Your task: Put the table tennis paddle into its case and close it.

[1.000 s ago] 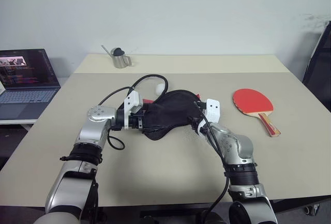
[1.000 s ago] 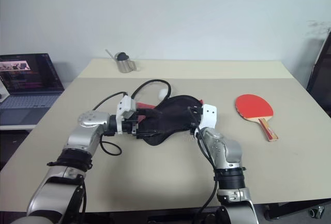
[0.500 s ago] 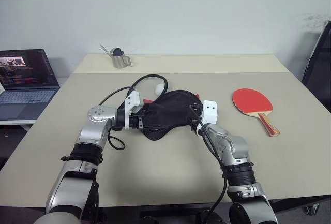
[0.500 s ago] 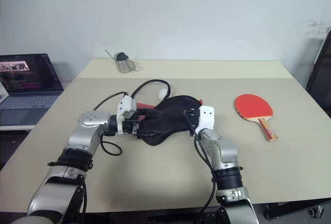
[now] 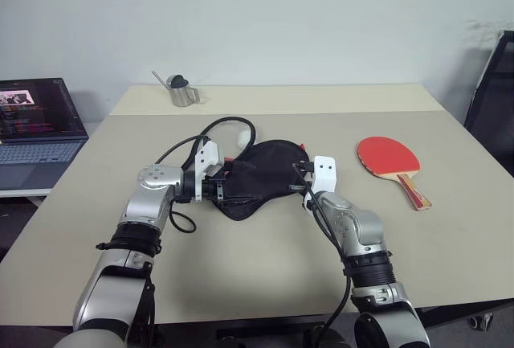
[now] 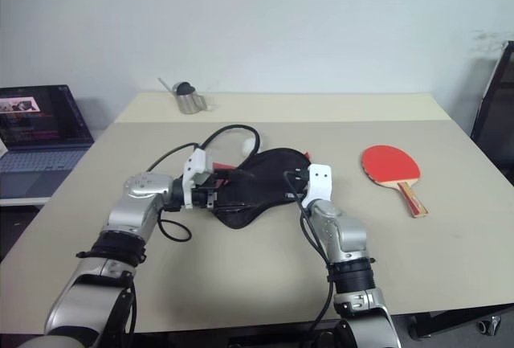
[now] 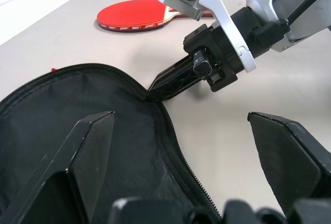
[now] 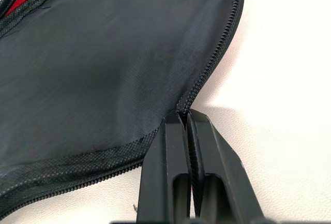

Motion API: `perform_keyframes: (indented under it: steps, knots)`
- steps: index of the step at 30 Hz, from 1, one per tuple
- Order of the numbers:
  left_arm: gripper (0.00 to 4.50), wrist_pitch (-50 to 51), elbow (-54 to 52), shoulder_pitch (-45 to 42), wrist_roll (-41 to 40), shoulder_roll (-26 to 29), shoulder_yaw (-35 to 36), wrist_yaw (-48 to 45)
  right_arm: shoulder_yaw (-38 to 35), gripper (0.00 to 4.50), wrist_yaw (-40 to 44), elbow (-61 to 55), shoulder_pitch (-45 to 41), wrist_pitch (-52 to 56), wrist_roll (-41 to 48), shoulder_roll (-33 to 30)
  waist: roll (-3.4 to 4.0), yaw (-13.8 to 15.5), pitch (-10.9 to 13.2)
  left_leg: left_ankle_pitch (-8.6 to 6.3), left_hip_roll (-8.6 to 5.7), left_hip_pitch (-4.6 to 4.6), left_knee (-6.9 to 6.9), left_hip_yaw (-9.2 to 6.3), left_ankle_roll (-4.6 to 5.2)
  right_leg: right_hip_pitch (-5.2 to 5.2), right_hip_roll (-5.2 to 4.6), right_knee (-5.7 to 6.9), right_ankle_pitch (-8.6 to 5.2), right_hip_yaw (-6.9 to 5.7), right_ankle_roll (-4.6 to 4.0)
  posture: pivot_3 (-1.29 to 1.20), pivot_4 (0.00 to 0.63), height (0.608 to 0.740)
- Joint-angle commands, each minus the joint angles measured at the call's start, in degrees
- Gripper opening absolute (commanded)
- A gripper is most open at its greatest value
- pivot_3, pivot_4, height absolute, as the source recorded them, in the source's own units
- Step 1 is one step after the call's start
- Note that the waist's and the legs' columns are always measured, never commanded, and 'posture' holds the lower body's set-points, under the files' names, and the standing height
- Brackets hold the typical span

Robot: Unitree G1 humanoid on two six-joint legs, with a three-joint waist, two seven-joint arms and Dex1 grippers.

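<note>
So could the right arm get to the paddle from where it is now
Probably not yet: the right gripper is shut on the case edge. The table tennis paddle lies off to the right on bare table, so once it lets go the way looks free.

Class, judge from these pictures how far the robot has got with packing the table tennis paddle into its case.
Done: nothing is packed; the red-faced, wooden-handled table tennis paddle lies bare on the beige table, apart from the black soft zip case. In hand: the right gripper is shut on the case's zipped edge, while the open left gripper straddles it. Left: inserting the paddle, zipping shut.
</note>
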Motion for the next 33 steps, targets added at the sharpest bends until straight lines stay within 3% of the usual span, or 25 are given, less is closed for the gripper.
perform_keyframes:
  steps: [1,7,13,20,23,31,33]
  knots:
    - [4.50,-0.47,-1.12,-1.66,-0.34,0.63,0.72,-0.58,-1.25,0.03,1.61,-6.31,0.27,3.16,1.31,-2.20,0.00,0.01,0.00,0.00,0.00,-0.01,0.00,0.00,0.00,0.00,0.00,-0.01,0.00,0.00,0.00,0.00,0.150,0.740]
    - [4.50,1.71,-5.35,-0.60,-1.85,-0.41,-0.05,-2.18,-4.59,0.03,8.52,-13.41,1.78,12.88,4.07,-15.66,0.00,0.73,0.00,0.00,-0.01,-0.06,0.01,0.00,0.00,0.01,-0.02,-0.04,-0.05,-0.01,-0.08,0.00,0.150,0.740]
    - [4.50,3.42,-8.16,0.05,-2.43,-2.05,-1.28,-2.73,-2.83,0.03,19.05,-12.83,-0.06,17.86,5.96,-30.14,0.01,0.73,0.01,0.00,-0.01,-0.01,0.00,0.03,0.00,0.00,0.00,-0.02,-0.17,0.01,-0.28,0.00,0.150,0.740]
    - [4.50,4.23,-9.28,0.55,-2.46,-2.72,-1.52,-2.60,-2.49,0.03,22.16,-8.65,-3.91,16.13,5.26,-33.22,0.01,0.08,0.01,0.00,-0.01,0.02,0.00,0.02,0.01,0.00,0.05,-0.01,-0.15,0.06,-0.25,0.00,0.150,0.740]
    - [4.50,4.42,-9.65,0.83,-2.57,-2.77,-1.57,-2.68,-2.13,0.66,22.27,-7.73,-4.51,13.84,4.71,-32.32,0.01,0.20,0.01,0.00,-0.01,-0.01,0.01,0.02,0.01,0.00,0.05,-0.03,-0.14,0.06,-0.23,0.00,0.150,0.740]
    - [4.50,5.03,-10.39,1.00,-2.66,-3.38,-1.98,-2.87,-0.03,3.32,18.84,-2.81,-6.14,1.83,-2.27,-32.31,0.01,0.23,0.01,0.00,-0.01,-0.01,0.01,0.03,0.01,-0.01,0.05,-0.03,-0.12,0.06,-0.20,0.00,0.150,0.740]
    - [4.50,5.01,-10.40,0.98,-2.66,-3.48,-1.98,-2.92,-3.58,3.32,17.27,-4.74,-5.80,2.67,-2.01,-33.09,0.01,0.31,0.01,0.00,-0.01,-0.03,0.02,0.03,0.01,-0.01,0.05,-0.03,-0.12,0.06,-0.20,0.00,0.150,0.740]
